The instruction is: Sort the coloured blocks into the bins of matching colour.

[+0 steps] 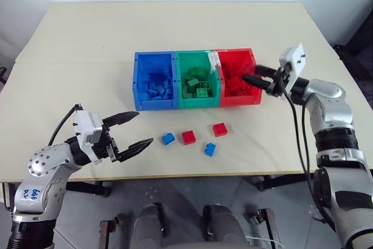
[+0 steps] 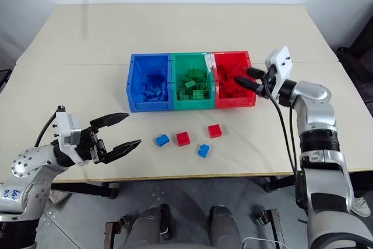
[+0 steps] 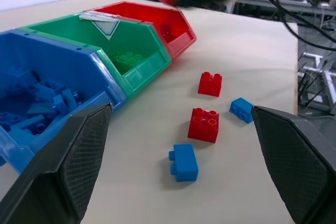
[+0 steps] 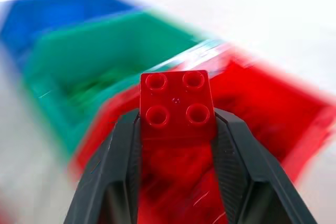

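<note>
One red block point(image 4: 177, 104) in right gripper point(image 4: 177, 129)

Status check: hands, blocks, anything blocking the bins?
Right hand shut on red block, over red bin. Left hand open, empty. Four blocks on table. Nothing blocking.

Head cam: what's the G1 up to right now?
It's sorting bricks by colour. The right gripper is shut on a red block and holds it at the red bin, not yet released. The left gripper hovers open over the table in front of the blue bin. Two red bricks and two blue bricks are loose on the table. All three bins, including the green bin, hold bricks.
</note>
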`<state>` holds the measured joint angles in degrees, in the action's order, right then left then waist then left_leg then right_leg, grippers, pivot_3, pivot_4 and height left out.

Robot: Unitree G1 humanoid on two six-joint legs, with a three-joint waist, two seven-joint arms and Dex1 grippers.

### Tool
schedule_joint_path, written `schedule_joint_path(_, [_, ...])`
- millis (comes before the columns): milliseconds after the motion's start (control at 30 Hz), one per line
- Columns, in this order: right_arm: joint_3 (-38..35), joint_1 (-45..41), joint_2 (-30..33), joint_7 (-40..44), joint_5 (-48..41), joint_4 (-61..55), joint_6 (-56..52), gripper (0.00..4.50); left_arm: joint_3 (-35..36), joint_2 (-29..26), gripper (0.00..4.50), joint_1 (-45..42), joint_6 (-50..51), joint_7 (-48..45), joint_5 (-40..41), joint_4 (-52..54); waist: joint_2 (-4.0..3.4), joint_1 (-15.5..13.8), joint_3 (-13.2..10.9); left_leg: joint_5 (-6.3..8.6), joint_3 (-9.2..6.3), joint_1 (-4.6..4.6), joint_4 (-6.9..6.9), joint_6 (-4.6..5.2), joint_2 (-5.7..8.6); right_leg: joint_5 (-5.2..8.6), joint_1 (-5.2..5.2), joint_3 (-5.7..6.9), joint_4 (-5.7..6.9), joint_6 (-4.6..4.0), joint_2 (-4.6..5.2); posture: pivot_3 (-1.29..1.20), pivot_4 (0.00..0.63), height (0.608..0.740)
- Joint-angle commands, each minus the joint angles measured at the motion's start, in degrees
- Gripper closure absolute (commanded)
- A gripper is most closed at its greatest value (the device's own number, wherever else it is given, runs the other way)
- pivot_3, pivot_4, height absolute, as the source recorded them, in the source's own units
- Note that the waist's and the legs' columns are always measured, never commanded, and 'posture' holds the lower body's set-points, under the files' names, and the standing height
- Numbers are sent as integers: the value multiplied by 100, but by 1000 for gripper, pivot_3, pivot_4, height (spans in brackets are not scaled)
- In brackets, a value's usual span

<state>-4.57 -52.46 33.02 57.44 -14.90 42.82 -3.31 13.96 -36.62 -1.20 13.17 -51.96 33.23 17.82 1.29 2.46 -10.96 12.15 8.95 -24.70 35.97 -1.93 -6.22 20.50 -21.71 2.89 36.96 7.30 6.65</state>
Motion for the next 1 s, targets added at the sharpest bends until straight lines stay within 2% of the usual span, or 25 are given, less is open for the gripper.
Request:
schedule_joint_path(33, [-39, -166, -34, -144, 145, 295, 213, 1742, 131, -60, 0, 66, -138, 47, -103, 119, 0, -17, 0, 1, 0, -2, 0, 0, 0, 0, 0, 0, -1, 0, 0, 0, 150, 740])
schedule_joint_path(133, [-81, -196, -92, -129, 189, 338, 443, 769, 174, -81, 0, 143, -201, 21, -160, 109, 0, -5, 0, 6, 15, -4, 1, 1, -1, 0, -8, 0, -3, 1, 1, 0, 150, 740])
schedule_joint_path(200, [-165, 32, 6, 307, -22, -92, 424, 106, 186, -93, 0, 193, -233, 2, -185, 108, 0, 2, 0, 6, 23, -10, 0, 1, -3, 0, -22, -1, -1, 1, 1, 0, 150, 740])
schedule_joint_path(233, [-262, 173, 59, 529, -207, -360, 343, 44, 182, -108, 0, 211, -213, -1, -191, 104, 0, 3, 0, 6, 24, -18, 1, 0, -5, 0, -29, -1, 2, 1, 0, 0, 150, 740])
schedule_joint_path(333, [-487, 852, 357, 1166, -723, -1329, -14, 44, 58, -165, 0, 119, -249, -117, -276, -18, 0, -67, 0, 5, 24, -44, 7, 0, -7, -1, -55, -1, 11, 3, 0, 0, 150, 740])
schedule_joint_path(433, [-633, 1687, 683, 1277, -995, -2305, -504, 44, -185, -221, 0, -44, -382, -374, -418, -167, 0, -151, 0, 6, 24, -50, 10, 1, -6, -1, -59, -1, 11, 3, 0, 0, 150, 740])
schedule_joint_path(567, [-1140, 3543, 1125, 1325, -1162, -3818, -536, 44, -820, -116, 0, -574, -600, -677, -723, -497, 0, -230, 1, 6, 37, -48, 9, 2, -7, -1, -65, 0, 6, 3, 1, 0, 150, 740])
schedule_joint_path(633, [-1477, 4291, 1223, 1291, -1213, -4214, -458, 44, -1053, -47, 0, -826, -739, -778, -877, -734, -5, -259, 5, 7, 38, -49, 10, 1, -5, -1, -65, -1, 6, 3, 1, 0, 150, 740])
schedule_joint_path(733, [-1998, 5091, 1343, 1304, -1146, -4184, -137, 44, -1323, 54, 0, -1175, -966, -993, -1036, -1143, -7, -233, 6, 7, 45, -46, 19, 4, -7, -5, -63, -6, 7, 4, 1, 0, 150, 740])
schedule_joint_path(833, [-2179, 5585, 1557, 1606, -944, -3792, 428, 44, -1407, 87, 0, -1349, -1192, -1138, -1102, -1409, -7, -199, 6, 6, 44, -34, 20, 5, -8, -7, -56, -7, 8, 2, -1, 0, 150, 740])
schedule_joint_path(1000, [-1899, 5393, 1634, 1867, -924, -3388, 711, 44, -1215, -35, 0, -1263, -1461, -1205, -1135, -1666, -6, -116, 6, 6, 42, -16, 17, 4, -11, -7, -40, -7, 7, 2, -4, 0, 150, 740])
